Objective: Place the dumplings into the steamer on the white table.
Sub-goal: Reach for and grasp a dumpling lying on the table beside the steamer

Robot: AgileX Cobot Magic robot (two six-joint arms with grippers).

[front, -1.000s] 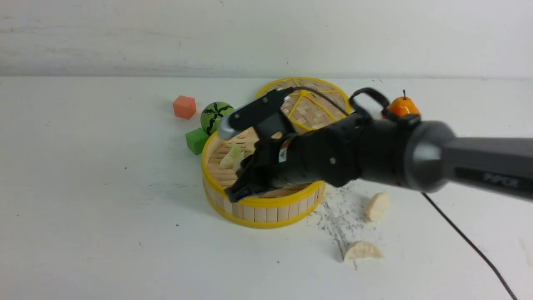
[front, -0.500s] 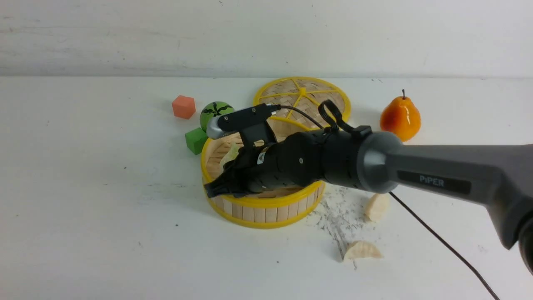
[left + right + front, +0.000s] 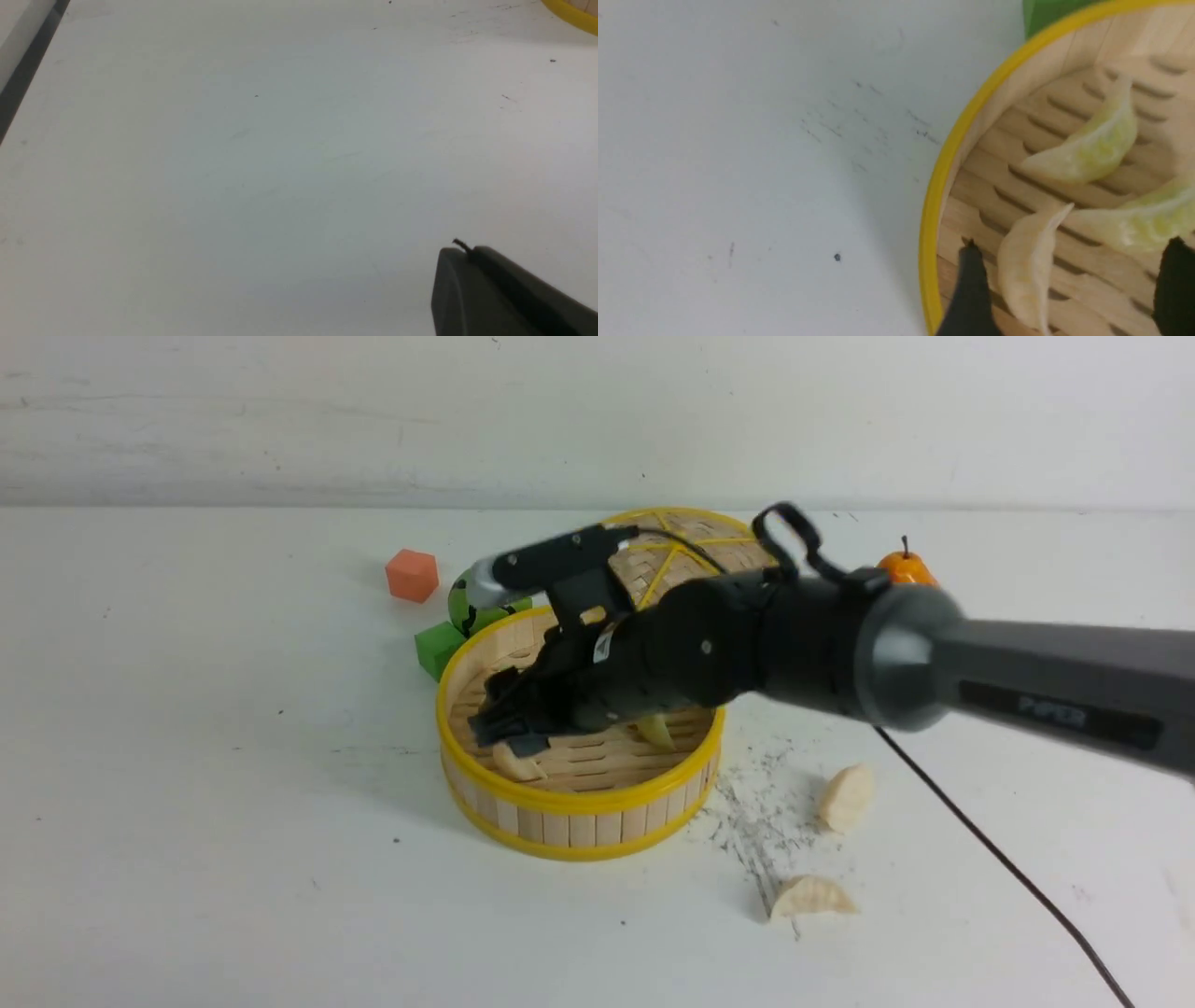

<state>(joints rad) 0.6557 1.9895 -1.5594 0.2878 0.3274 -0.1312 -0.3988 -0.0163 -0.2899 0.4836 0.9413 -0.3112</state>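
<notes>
The steamer [image 3: 579,803] stands mid-table on the white table [image 3: 233,821]. My right gripper [image 3: 499,719] hangs open just inside its left rim. A cream dumpling [image 3: 1027,275] lies loose on the slats between the spread fingers [image 3: 971,289], also visible as a cream dumpling [image 3: 518,763] in the front view. Three pale green dumplings [image 3: 1092,144] [image 3: 1148,219] lie deeper in the basket. Two more cream dumplings [image 3: 847,796] [image 3: 810,898] rest on the table to the right of the steamer. My left gripper [image 3: 460,249] is shut and empty, low over bare table, with the steamer rim [image 3: 570,14] at that view's corner.
The woven lid [image 3: 695,537] lies behind the steamer, partly hidden by my right arm. An orange pear [image 3: 901,565] peeks over the arm. An orange cube [image 3: 412,575], a green cube [image 3: 435,649] and a watermelon ball [image 3: 464,605] sit to the steamer's back left. A black cable [image 3: 1018,882] trails at the right.
My right gripper has opened and the cream dumpling it carried now lies on the steamer floor. The wrist moved a little sideways and the steamer shifted slightly left.
</notes>
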